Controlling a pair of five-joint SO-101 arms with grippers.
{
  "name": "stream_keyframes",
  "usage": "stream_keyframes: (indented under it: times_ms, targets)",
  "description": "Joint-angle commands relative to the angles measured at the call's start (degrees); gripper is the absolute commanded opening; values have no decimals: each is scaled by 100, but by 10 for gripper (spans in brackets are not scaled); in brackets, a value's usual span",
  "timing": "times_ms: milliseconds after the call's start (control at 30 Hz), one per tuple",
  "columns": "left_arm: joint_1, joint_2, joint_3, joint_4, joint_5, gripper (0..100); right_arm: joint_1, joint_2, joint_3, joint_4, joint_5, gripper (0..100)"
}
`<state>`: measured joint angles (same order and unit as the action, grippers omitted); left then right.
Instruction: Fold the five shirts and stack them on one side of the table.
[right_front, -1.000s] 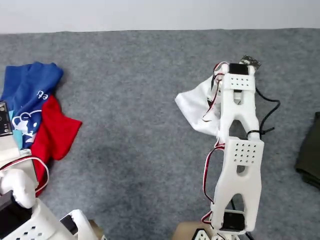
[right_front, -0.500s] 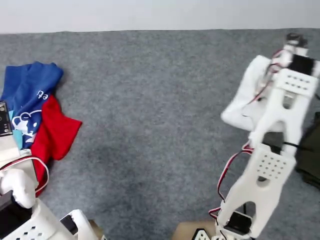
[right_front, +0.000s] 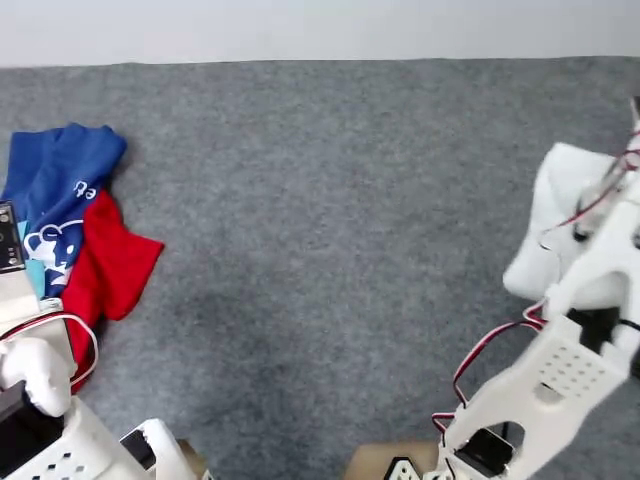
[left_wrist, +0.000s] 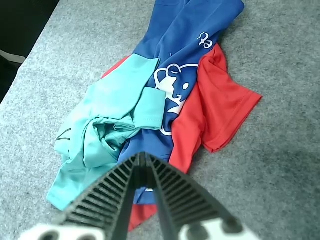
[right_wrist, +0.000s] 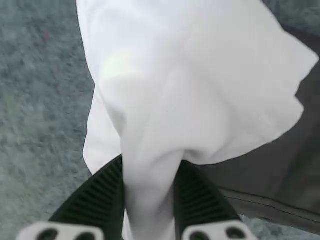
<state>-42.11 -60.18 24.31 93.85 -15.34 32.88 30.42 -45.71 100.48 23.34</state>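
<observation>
My right gripper (right_wrist: 148, 175) is shut on a white shirt (right_wrist: 185, 85), which hangs from it at the table's right edge; the high view shows the white shirt (right_front: 560, 220) beside the right arm (right_front: 560, 370). Under it lies a dark shirt (right_wrist: 280, 165). At the left side a blue shirt (right_front: 60, 190) and a red shirt (right_front: 110, 260) lie in a loose pile. The left wrist view adds a teal shirt (left_wrist: 105, 125) crumpled next to the blue shirt (left_wrist: 185, 45) and the red shirt (left_wrist: 220, 110). My left gripper (left_wrist: 142, 165) hovers shut above this pile.
The grey carpet-like table top (right_front: 320, 200) stretches between the two arms. The left arm's base (right_front: 40, 400) with red and white wires stands at the front left corner. A white wall strip (right_front: 300, 25) runs along the far edge.
The right arm has swung from the table's middle right to its right edge, carrying the white shirt with it. The left arm and the pile have stayed put.
</observation>
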Motion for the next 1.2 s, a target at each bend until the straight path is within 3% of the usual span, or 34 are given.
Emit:
stream_keyframes:
  times_ms: [0, 600, 1167]
  targets:
    - [-18, -35, -40, -123, -53, 3, 374, -514, -35, 233, 431, 9]
    - [-26, -44, -48, 114, -26, 3, 1490, -892, -53, 207, 1582, 9]
    - [-35, -53, -57, 202, -35, 3, 2018, 75, -53, -919, 1943, 9]
